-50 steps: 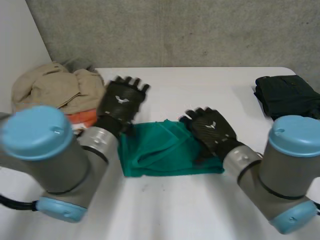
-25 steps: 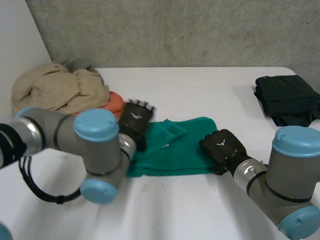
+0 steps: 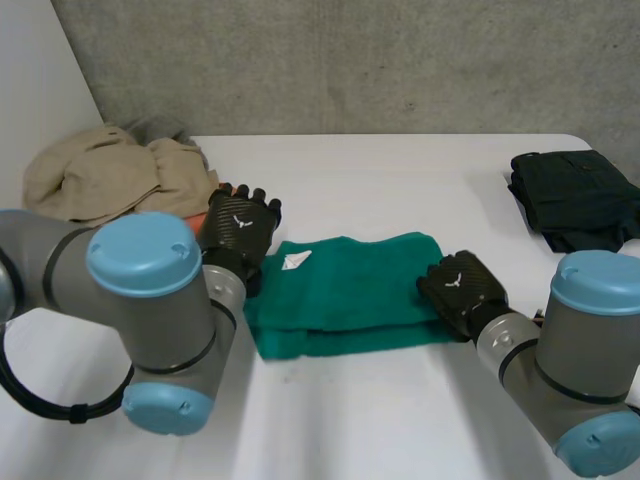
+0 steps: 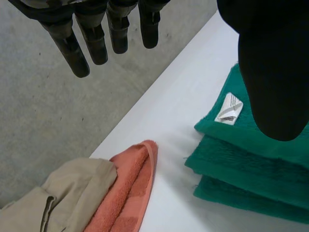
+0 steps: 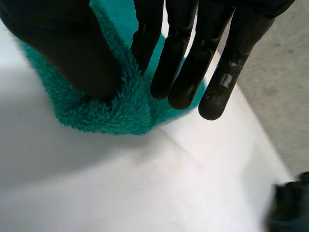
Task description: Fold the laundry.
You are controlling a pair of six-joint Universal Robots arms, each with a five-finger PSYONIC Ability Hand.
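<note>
Nearest you on the white surface [image 3: 400, 180], the folded green towel [image 3: 350, 290] lies between the two hands: the right hand [image 3: 462, 290] pinches its right end between thumb and straight fingers, while the left hand [image 3: 240, 225] hangs open, fingers straight and holding nothing, at its left end near the white label [image 3: 295, 260]. Farther left you'll find an orange towel [image 4: 130, 188], largely hidden behind the left arm in the head view, lying against a beige heap [image 3: 110, 175]. At the far right a dark garment [image 3: 575, 195] is cut off by the head view's edge, and a grey concrete wall [image 3: 350, 60] closes the room behind.

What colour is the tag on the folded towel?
White tag with grey marks on green towel; left wrist view.
</note>
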